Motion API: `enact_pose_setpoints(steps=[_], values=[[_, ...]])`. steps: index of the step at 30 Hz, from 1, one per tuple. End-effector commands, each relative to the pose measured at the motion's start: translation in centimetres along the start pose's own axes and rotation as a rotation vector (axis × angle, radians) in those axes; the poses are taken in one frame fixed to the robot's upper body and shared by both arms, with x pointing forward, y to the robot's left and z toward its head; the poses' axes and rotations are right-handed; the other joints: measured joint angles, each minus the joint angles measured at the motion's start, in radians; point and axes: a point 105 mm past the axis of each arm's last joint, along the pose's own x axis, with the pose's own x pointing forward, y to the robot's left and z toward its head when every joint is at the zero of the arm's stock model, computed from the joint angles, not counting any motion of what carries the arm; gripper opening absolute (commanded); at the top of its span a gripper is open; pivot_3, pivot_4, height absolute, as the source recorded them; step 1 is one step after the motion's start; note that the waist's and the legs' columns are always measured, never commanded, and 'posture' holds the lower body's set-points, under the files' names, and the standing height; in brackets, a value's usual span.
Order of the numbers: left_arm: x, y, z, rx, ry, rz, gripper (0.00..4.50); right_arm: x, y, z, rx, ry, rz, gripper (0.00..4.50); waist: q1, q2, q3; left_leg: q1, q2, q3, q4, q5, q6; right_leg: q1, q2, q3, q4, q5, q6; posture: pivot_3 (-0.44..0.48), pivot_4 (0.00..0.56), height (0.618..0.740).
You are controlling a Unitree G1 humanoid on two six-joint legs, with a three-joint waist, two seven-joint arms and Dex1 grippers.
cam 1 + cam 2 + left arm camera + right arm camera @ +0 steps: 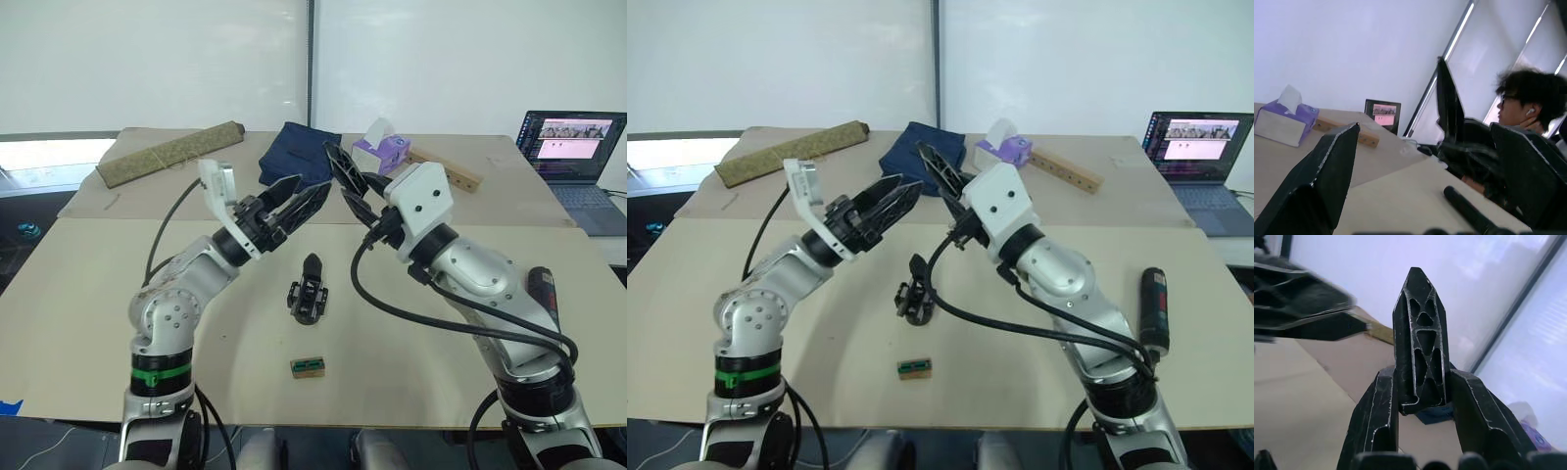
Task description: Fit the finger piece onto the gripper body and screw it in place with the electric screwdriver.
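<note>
The finger piece (pixel 1419 342), a black pointed part with a lattice face, stands upright between the fingers of my right gripper (pixel 355 191), which is shut on it above the table. My left gripper (pixel 312 186) hovers just to its left, open with nothing between its fingers (pixel 1327 171). Below and between the two grippers, the gripper body (pixel 309 292) lies on the table, its pointed finger aimed away from me. The electric screwdriver (pixel 1154 308) lies at the right side of the table, beside my right arm.
A small green-topped block (pixel 308 367) sits near the table's front edge. At the back lie a rolled mat (pixel 171 154), a blue cloth (pixel 299 152), a purple tissue box (pixel 380 149) and a wooden block (pixel 446 168). A laptop (pixel 573 147) stands far right. A person (pixel 1528 103) sits beyond the table.
</note>
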Motion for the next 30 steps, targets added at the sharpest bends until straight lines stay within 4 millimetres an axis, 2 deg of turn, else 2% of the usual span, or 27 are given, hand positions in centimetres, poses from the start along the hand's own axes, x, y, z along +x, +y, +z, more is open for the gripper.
enact_pose_setpoints(steps=[1,6,8,10,11,16,17,25,27,29,30], values=[[0.8,-0.3,1.2,0.028,-0.088,-0.004,4.50,-0.3,0.6,2.0,-0.118,-0.114,0.057,1.13,-0.003,0.000,0.000,0.000,0.000,0.000,0.000,0.000,0.000,0.000,0.000,0.000,0.000,0.000,0.000,0.000,0.150,0.740],[1.3,-0.5,1.8,-0.041,-0.156,-0.015,4.50,-0.6,0.7,1.3,-0.122,-0.104,0.072,1.13,-0.006,0.000,0.000,0.000,-0.001,-0.001,0.000,0.000,0.000,0.000,0.000,0.000,0.000,0.000,0.000,0.000,0.150,0.740],[1.5,-0.7,1.3,-0.046,-0.132,-0.025,3.97,-0.6,0.7,1.2,-0.122,-0.106,0.068,1.13,-0.006,0.000,0.000,0.000,-0.001,-0.001,0.000,0.000,0.000,0.000,0.001,0.000,0.000,0.000,0.000,0.000,0.150,0.740],[1.6,-1.1,0.8,-0.058,-0.110,-0.045,3.29,-0.6,0.7,1.3,-0.125,-0.112,0.065,1.13,-0.006,0.000,0.000,0.000,-0.001,-0.001,0.000,0.000,0.000,0.000,0.001,0.000,0.000,0.000,0.000,0.000,0.150,0.740],[1.6,-1.4,0.6,-0.063,-0.100,-0.057,2.70,-0.5,0.7,1.3,-0.125,-0.114,0.064,1.13,-0.006,0.000,0.000,0.000,-0.001,-0.001,0.000,0.000,0.000,0.000,0.001,0.000,0.000,0.000,0.000,0.000,0.150,0.740],[1.5,-1.7,0.7,-0.071,-0.121,-0.067,0.38,-0.5,0.7,1.2,-0.124,-0.112,0.052,1.13,-0.004,0.000,0.000,0.000,-0.001,-0.002,0.000,0.000,0.000,0.000,0.000,0.000,0.000,0.000,0.000,0.000,0.150,0.740],[1.4,-1.5,0.9,-0.061,-0.130,-0.064,0.02,-0.5,0.6,1.0,-0.124,-0.099,0.051,1.13,-0.004,0.000,0.000,0.000,-0.001,-0.002,0.000,0.000,0.000,0.000,0.000,0.000,0.000,0.000,0.000,0.000,0.150,0.740],[0.2,0.5,1.9,-0.020,-0.161,-0.038,0.01,-1.0,-0.1,0.4,-0.109,-0.065,0.017,1.13,-0.005,0.000,0.000,0.000,-0.001,-0.002,0.000,0.000,0.000,0.000,0.000,0.000,0.000,0.000,0.000,0.000,0.150,0.740],[-0.4,0.4,2.7,-0.025,-0.174,-0.093,0.01,-1.3,-0.1,0.6,-0.102,-0.069,0.054,2.17,-0.006,0.000,0.000,0.000,-0.001,-0.002,0.000,0.000,0.000,0.000,0.000,0.000,0.000,0.000,0.000,0.000,0.150,0.740],[-0.9,-0.2,2.9,0.010,-0.128,-0.188,0.01,-1.7,-0.1,0.8,-0.073,-0.072,0.134,2.81,-0.009,0.000,0.001,0.001,-0.001,-0.002,0.000,0.000,0.000,0.000,0.001,0.000,0.000,0.000,0.000,0.000,0.150,0.740],[-1.2,0.1,3.1,0.030,-0.098,-0.202,0.01,-2.1,-0.1,0.9,-0.031,-0.064,0.186,3.17,-0.009,0.000,0.001,0.001,-0.001,-0.002,-0.001,0.000,0.000,0.000,0.001,0.000,0.000,0.000,0.000,0.000,0.150,0.740]])
